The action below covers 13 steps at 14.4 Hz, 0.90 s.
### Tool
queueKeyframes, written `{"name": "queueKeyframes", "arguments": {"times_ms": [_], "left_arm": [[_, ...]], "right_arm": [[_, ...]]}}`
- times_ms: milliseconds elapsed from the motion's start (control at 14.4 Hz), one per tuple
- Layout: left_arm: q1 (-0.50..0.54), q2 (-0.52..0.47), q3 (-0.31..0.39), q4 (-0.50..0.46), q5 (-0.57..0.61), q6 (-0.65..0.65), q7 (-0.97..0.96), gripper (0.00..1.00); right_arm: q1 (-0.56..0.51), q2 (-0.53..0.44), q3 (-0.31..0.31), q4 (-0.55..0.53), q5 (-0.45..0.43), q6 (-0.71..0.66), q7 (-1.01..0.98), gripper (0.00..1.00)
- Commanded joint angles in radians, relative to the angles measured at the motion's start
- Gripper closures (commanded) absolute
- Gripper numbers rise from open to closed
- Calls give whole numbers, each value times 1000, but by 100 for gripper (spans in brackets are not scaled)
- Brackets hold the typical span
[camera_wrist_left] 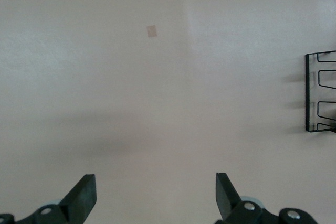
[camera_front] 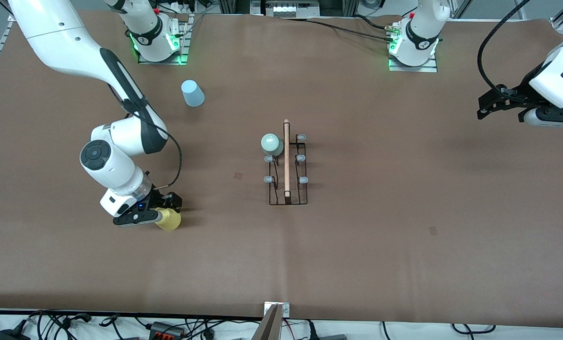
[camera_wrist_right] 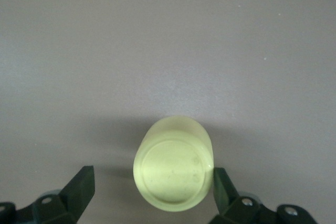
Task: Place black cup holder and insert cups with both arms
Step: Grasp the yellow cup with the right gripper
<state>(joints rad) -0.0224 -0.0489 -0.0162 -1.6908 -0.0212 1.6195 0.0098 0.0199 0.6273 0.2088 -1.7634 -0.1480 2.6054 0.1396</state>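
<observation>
The black cup holder [camera_front: 287,170] stands in the middle of the table, its wooden rod on top. A pale grey-green cup [camera_front: 271,144] sits upside down on one of its pegs at the end farthest from the front camera. A light blue cup [camera_front: 192,93] stands upside down near the right arm's base. A yellow cup [camera_front: 169,219] stands toward the right arm's end. My right gripper [camera_front: 167,211] is low around the yellow cup [camera_wrist_right: 175,169], open, with one finger [camera_wrist_right: 223,184] touching it and the other apart. My left gripper [camera_front: 485,107] is open and empty, waiting over the left arm's end [camera_wrist_left: 156,187].
Two small dark marks [camera_front: 238,175] [camera_front: 433,230] lie on the brown table cover. The arm bases [camera_front: 158,42] [camera_front: 413,47] stand along the table's edge. Cables [camera_front: 168,328] run along the edge nearest the front camera. The left wrist view catches the holder's edge [camera_wrist_left: 320,93].
</observation>
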Motion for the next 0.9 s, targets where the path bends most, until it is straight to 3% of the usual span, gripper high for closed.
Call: {"name": "queueKeyframes", "arguments": {"times_ms": [0, 695, 764, 834], "left_arm": [[1, -2, -7, 17, 14, -21, -10, 0], [1, 0, -7, 17, 15, -21, -10, 0], [1, 0, -7, 19, 15, -21, -8, 0], [1, 0, -7, 19, 15, -21, -8, 0]], "right_arm": [[9, 23, -12, 22, -13, 21, -11, 0], [17, 54, -43, 22, -32, 85, -11, 0], [18, 54, -43, 22, -32, 85, -11, 13], [22, 54, -43, 22, -32, 84, -12, 33]]}}
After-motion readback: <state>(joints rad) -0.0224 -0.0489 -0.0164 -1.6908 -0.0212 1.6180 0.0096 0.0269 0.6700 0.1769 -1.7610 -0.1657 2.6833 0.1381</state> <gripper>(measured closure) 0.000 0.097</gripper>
